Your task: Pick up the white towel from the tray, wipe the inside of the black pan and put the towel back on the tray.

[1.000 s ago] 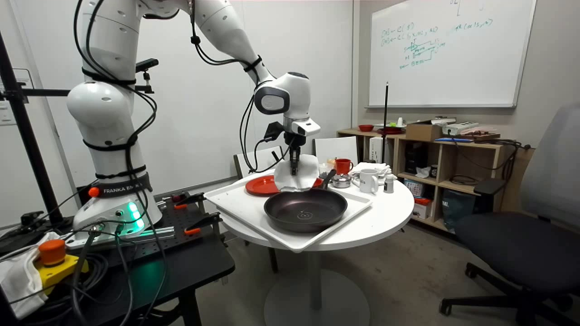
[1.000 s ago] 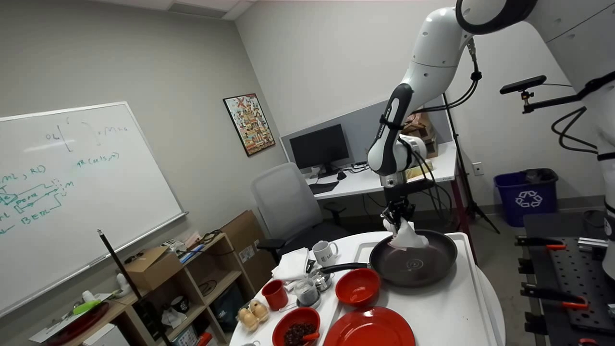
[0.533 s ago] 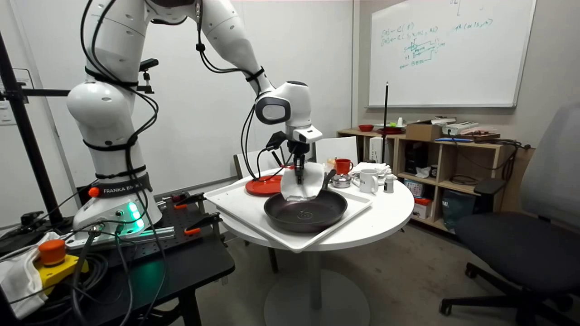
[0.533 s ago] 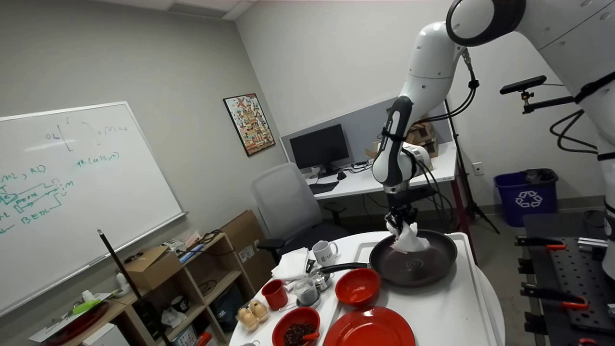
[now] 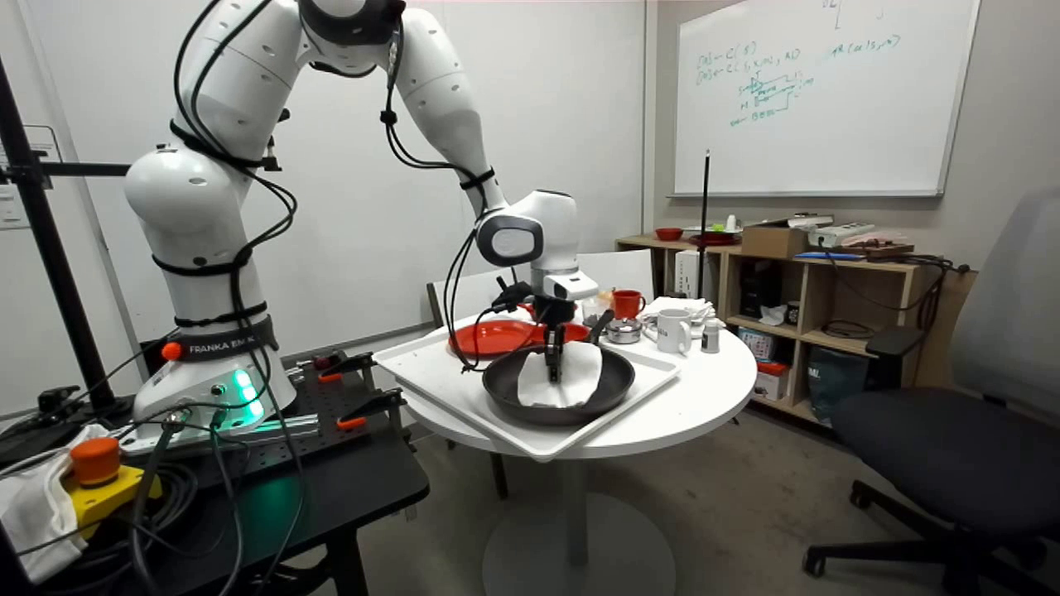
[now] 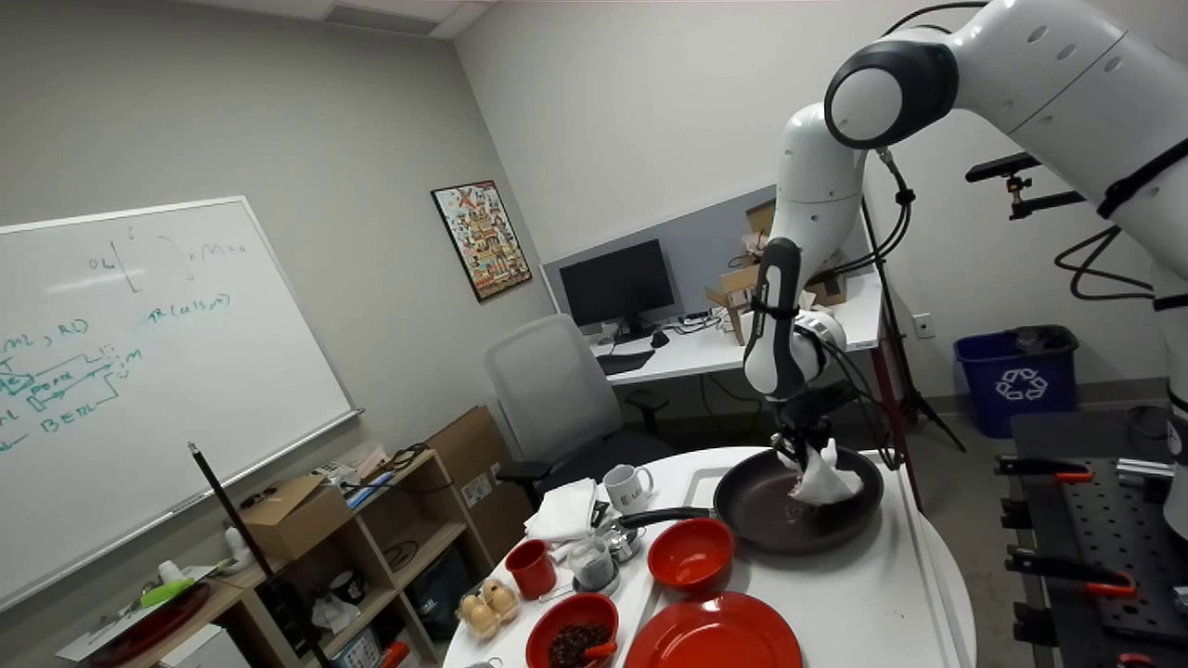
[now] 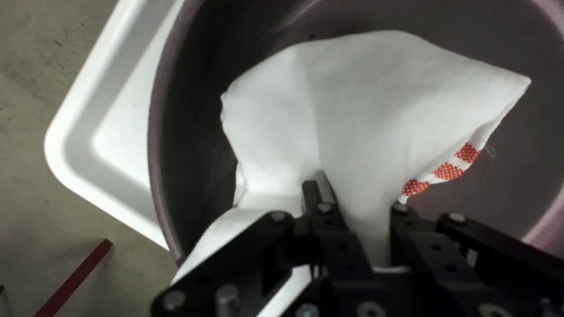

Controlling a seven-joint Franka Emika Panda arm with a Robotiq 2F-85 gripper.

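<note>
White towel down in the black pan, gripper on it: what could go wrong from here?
1. The gripper pinches the white towel, but much of the cloth spreads loose; it may bunch and miss spots.
2. Wiping might shift the black pan; in an exterior view its handle passes close to the red bowl and could bump it.
3. One corner of the tray seems to overhang the table; hard pressing might tip it.

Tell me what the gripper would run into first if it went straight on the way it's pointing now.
Likely the inside floor of the black pan, with the white towel held by the gripper in between; any gap is hard to judge.
</note>
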